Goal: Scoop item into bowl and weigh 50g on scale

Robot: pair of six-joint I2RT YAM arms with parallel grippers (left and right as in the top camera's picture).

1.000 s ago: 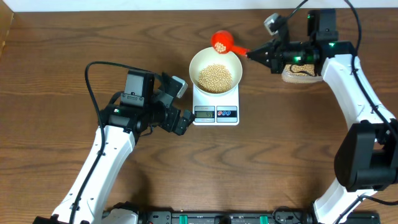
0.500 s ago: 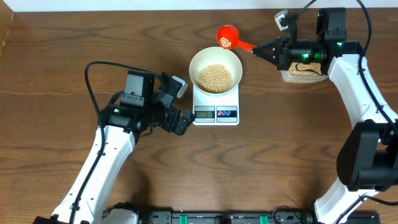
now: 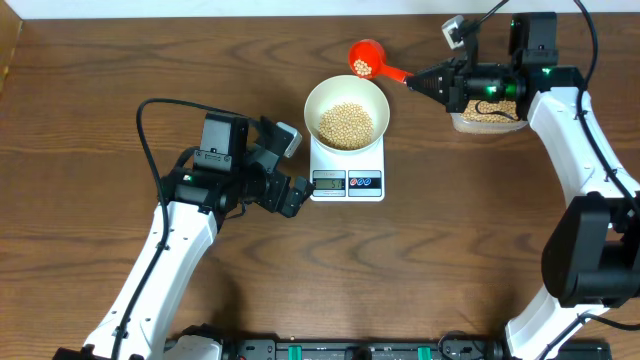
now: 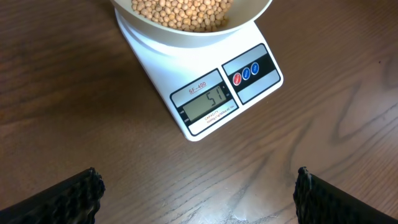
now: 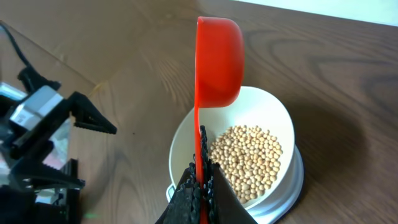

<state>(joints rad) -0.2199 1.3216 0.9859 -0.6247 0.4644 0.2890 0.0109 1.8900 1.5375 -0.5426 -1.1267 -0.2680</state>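
The white bowl (image 3: 347, 110) holds pale-tan beans (image 3: 346, 125) and sits on the white scale (image 3: 347, 172); its display (image 4: 207, 103) reads 51. My right gripper (image 3: 421, 83) is shut on the handle of a red scoop (image 3: 364, 58), held behind the bowl with a few beans in it. In the right wrist view the scoop (image 5: 218, 61) stands above the bowl (image 5: 233, 155), its handle between my fingers (image 5: 191, 198). My left gripper (image 3: 290, 192) is open and empty, just left of the scale; its fingertips (image 4: 62, 199) show at the bottom corners of the left wrist view.
A clear plastic tub (image 3: 487, 116) of beans stands at the back right, under my right arm. A black cable (image 3: 150, 150) loops over the table at the left.
My right gripper has drawn the red scoop back to the right and away from the bowl's rim. In the last half second only my right arm moved. The left arm has stayed still.
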